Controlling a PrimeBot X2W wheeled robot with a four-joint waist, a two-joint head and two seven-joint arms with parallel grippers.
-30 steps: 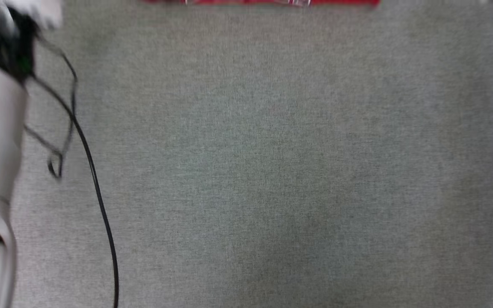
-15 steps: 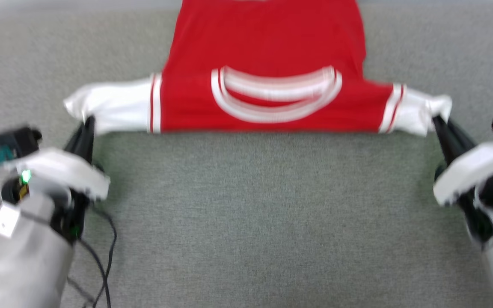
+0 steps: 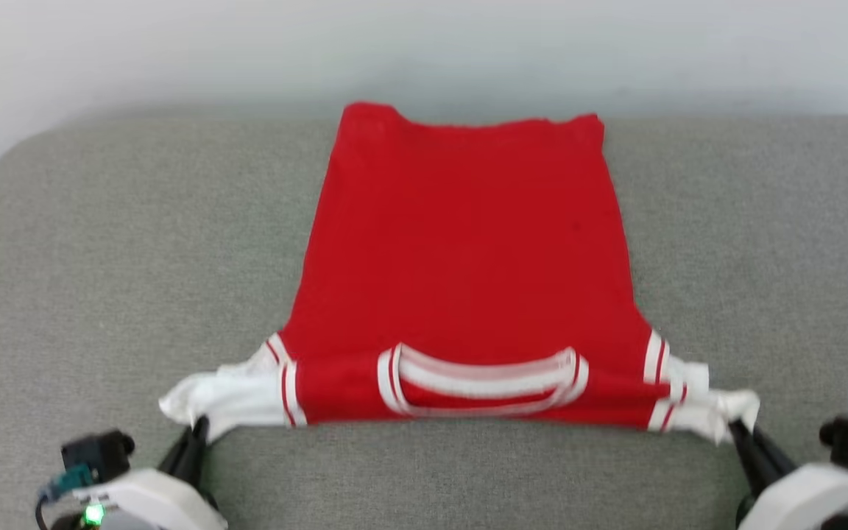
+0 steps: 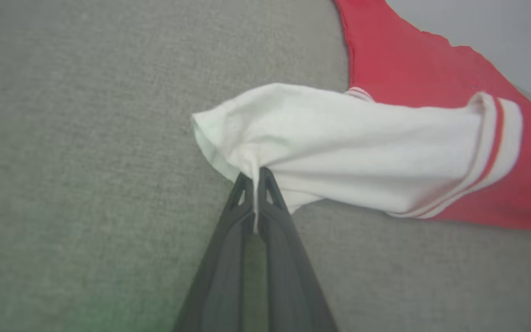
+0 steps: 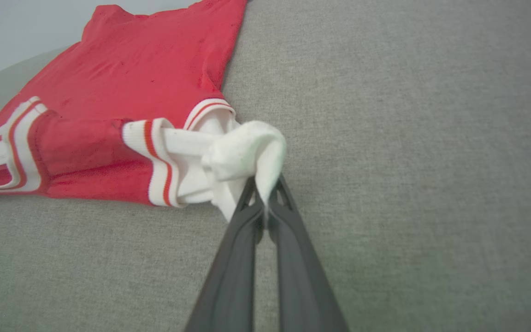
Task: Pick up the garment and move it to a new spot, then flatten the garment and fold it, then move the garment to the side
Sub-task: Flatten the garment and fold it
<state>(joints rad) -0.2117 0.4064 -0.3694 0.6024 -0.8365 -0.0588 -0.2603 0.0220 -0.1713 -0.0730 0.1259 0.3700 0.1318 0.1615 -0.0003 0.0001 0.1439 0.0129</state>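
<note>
Garment [image 3: 468, 258] lies spread, plain red side up, along the middle of the grey upholstered surface [image 3: 100, 258]. Its hem [image 3: 468, 121] is at the far edge against the pale wall [image 3: 424, 44], and its striped collar [image 3: 479, 379] faces the near edge. The shoulder line runs straight and taut between the two white sleeves.

The left gripper [image 3: 194, 442] has its fingers pressed together on a small pinch of the left sleeve [image 3: 225, 397]. The right gripper [image 3: 744, 438] is clamped the same way on the right sleeve [image 3: 711, 408].

Both holds look thin, so a sharp tug could pull the cloth free, most likely on the left. There the left wrist view shows only a sliver of fabric between the fingers [image 4: 242, 203]. The right sleeve is wadded into a lump and doubled under itself. Let go as it is, it would probably stay crumpled and spoil the flattening. Uneven pulling would skew the body, which already narrows toward the hem.

No spare room is left past the hem, so pushing away risks bunching it against the wall. Wide bare surface lies to both sides, with a rounded far-left corner, and a narrower bare strip runs along the near edge.
</note>
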